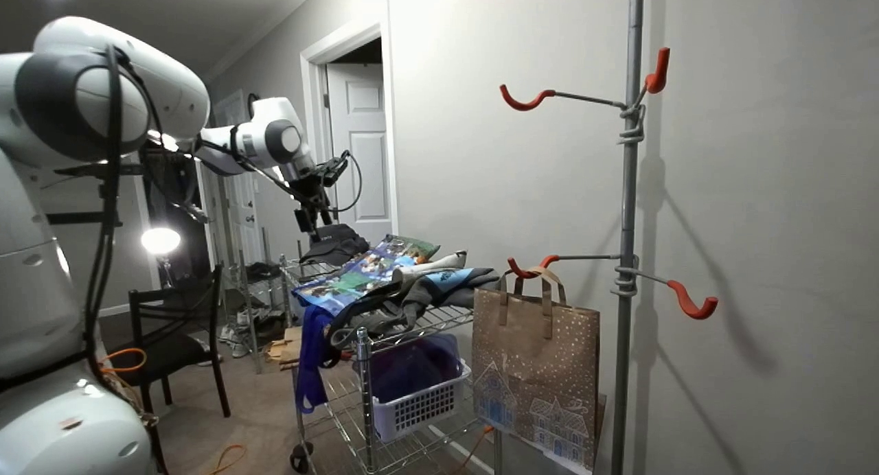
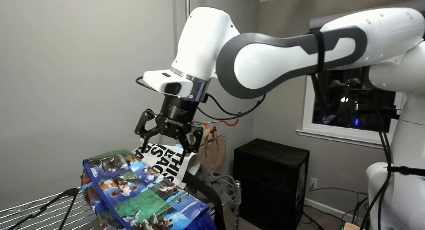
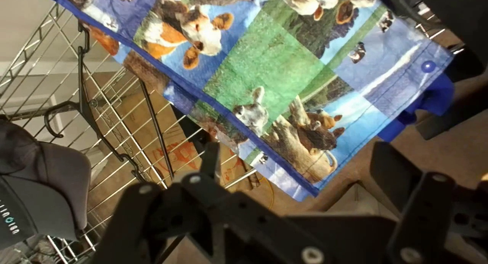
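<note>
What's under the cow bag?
The wire shelf and part of a hanger run in under the edge of the cow bag. The bag covers the rest, so I can't see if anything else is there.

Shopping bag (image 2: 146,196) on top of wire rack (image 1: 364,392), tote (image 2: 171,172) just beyond bag in exterior view. Gripper (image 2: 162,157) above rack, near bag. Wrist view: hanger (image 3: 84,109) and cap (image 3: 45,195) left of bag. Exterior view: basket (image 1: 419,410) low in rack; chair (image 1: 168,358) left of rack; pole (image 1: 628,207) right of it, paper bag (image 1: 535,372) on its hook (image 1: 527,274).
</note>
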